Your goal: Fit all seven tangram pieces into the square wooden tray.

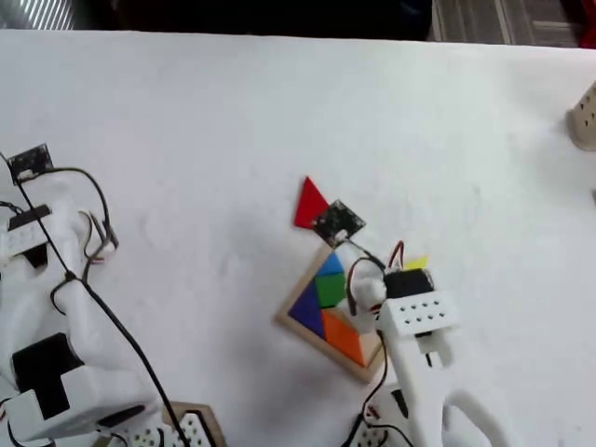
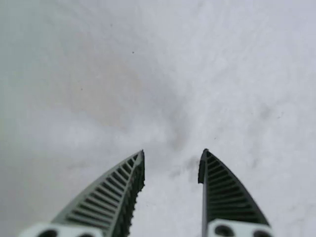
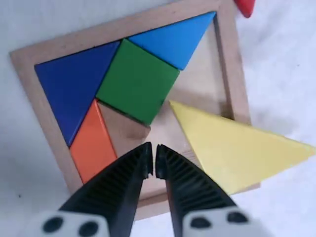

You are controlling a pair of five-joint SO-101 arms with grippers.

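Now, right hand point(image 3: 154, 148) pinched empty, left hand point(image 2: 173, 158) spread, yellow triangle point(image 3: 232, 148) overhanging tray point(image 3: 74, 47) rim

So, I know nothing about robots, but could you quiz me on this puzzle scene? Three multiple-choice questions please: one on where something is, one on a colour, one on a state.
1. Where is the red triangle?
A) inside the tray
B) on the table, outside the tray
C) on the floor

2. What colour is the square piece in the tray?
A) green
B) purple
C) white

3. How does the yellow triangle lie?
A) flat, wholly inside the tray
B) across the tray's rim, sticking out
C) upright on the table

Answers: 1 B, it lies on the white table just beyond the tray's corner. 2 A, the only square in the tray is green. 3 B, it covers part of the rim and its tip reaches past it.
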